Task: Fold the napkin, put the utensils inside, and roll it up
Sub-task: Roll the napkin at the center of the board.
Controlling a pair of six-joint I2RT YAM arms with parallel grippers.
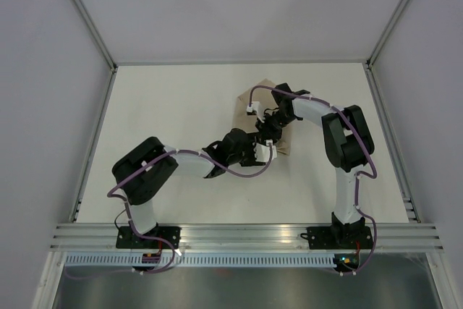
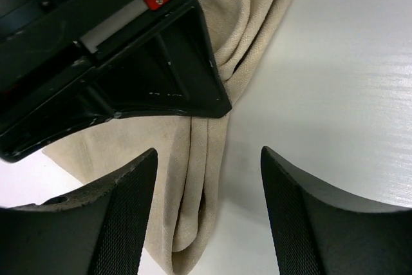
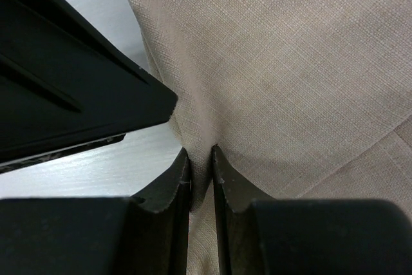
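Note:
The beige napkin [image 2: 254,24] lies mostly spread out on the white table, with its near edge gathered into a fold; in the top view only bits of the napkin [image 1: 246,110] show under the two arms. My left gripper [image 2: 207,178] stands open, its two fingers astride the near end of the fold without touching it. My right gripper [image 3: 201,172] is shut on a pinched ridge of the napkin [image 3: 290,62]. In the top view the right gripper [image 1: 270,124] sits just beyond the left gripper [image 1: 265,151]. The utensils are out of view.
The right gripper's black body [image 2: 129,62] hangs close over the cloth in the left wrist view. A left finger [image 3: 64,88] crowds the right wrist view. An aluminium rail [image 1: 246,233] edges the near side of the table, and white walls enclose the other sides.

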